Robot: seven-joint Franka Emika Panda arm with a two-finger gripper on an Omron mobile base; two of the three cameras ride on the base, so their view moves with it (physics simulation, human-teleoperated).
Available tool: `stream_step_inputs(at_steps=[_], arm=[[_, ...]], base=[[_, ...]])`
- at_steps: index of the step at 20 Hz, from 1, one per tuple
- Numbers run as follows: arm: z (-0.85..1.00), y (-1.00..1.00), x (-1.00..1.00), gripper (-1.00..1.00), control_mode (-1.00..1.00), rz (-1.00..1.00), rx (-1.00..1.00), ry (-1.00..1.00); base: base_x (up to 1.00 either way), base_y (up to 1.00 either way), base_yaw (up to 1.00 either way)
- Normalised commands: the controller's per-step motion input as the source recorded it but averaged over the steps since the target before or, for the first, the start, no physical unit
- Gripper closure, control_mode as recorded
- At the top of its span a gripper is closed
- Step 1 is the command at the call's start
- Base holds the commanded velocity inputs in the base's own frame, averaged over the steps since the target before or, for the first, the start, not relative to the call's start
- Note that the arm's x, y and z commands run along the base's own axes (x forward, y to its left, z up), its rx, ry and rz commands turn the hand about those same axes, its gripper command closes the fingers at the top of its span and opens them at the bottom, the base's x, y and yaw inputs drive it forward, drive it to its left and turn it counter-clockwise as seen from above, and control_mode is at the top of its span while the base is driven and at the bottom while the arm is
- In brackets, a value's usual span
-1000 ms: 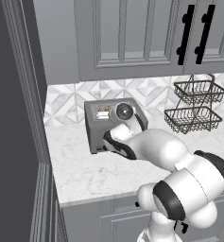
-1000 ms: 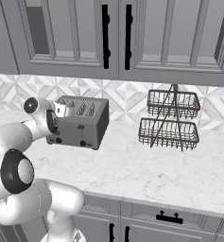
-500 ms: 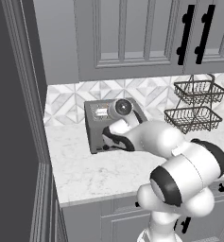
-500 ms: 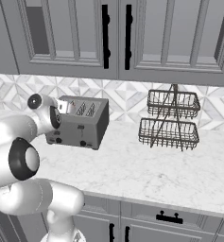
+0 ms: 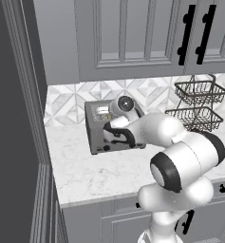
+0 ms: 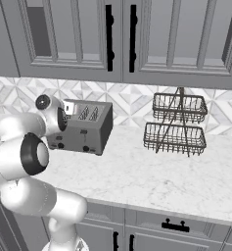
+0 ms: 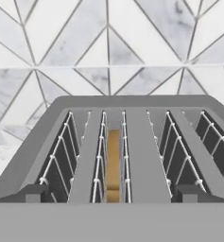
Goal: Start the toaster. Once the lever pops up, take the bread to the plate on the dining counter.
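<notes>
toaster [image 6: 83, 128]: boxy grey four-slot, we see it upright on the marble wall counter [image 6: 151, 171], well left of the wire basket rack [image 6: 177, 122] | bread [image 7: 113, 163]: tan slice sunk on edge in the toaster's second slot from left

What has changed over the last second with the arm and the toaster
The arm's elbow has swung left toward the toaster, and the open gripper has moved up and forward over the front of its top, holding nothing. The toaster, the bread in its slot and the wire basket rack have not moved.
</notes>
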Motion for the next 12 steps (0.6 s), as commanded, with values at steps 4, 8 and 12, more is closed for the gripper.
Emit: stream_step_inputs(at_steps=[4,8,12], arm=[[0.0,0.0,0.19,-1.0,-1.0,0.0,0.0,0.04],[0.0,0.0,0.15,-1.0,-1.0,0.0,0.0,0.03],[-0.03,0.0,0.08,-1.0,-1.0,0.0,0.0,0.01]], base=[[0.0,0.0,0.0],[0.0,0.0,0.0],[0.0,0.0,0.0]])
